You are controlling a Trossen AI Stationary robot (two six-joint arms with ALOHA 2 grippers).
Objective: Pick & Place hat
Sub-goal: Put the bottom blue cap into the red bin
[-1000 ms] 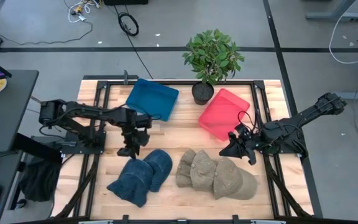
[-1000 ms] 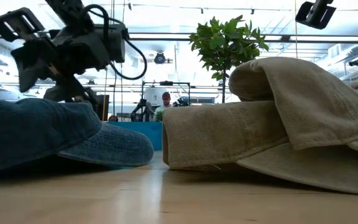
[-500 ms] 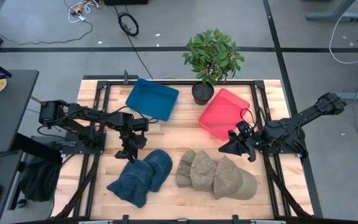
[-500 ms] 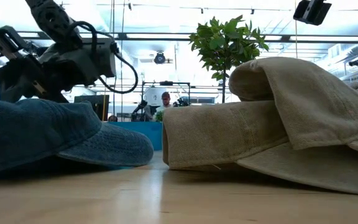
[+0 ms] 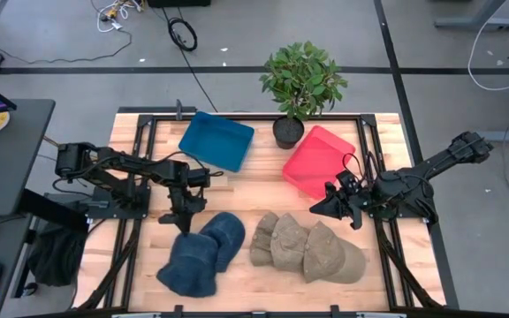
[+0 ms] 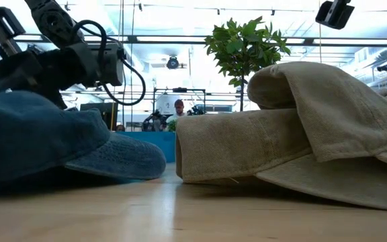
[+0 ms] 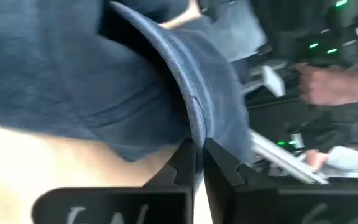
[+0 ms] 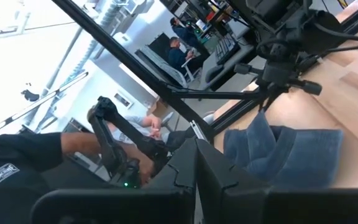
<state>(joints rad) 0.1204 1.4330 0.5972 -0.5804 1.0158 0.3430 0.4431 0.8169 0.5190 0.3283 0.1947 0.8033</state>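
Pale wooden tabletop (image 5: 246, 190) carries everything. My left gripper (image 5: 184, 215) pinches the brim of the soft blue denim hat (image 5: 191, 263) at seven o'clock, drawing the edge, I judge, away from the blue square tray (image 5: 216, 140) at eleven. Crumpled tan cloth hats (image 5: 307, 247) lie at five. My right gripper (image 5: 322, 206) waits narrow at three, empty.

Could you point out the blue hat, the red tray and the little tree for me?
Blue hat (image 5: 193, 262): high view, on its crown.
Red tray (image 5: 315, 161): high view, on its flat floor.
Little tree (image 5: 303, 76): high view, on its leaves.
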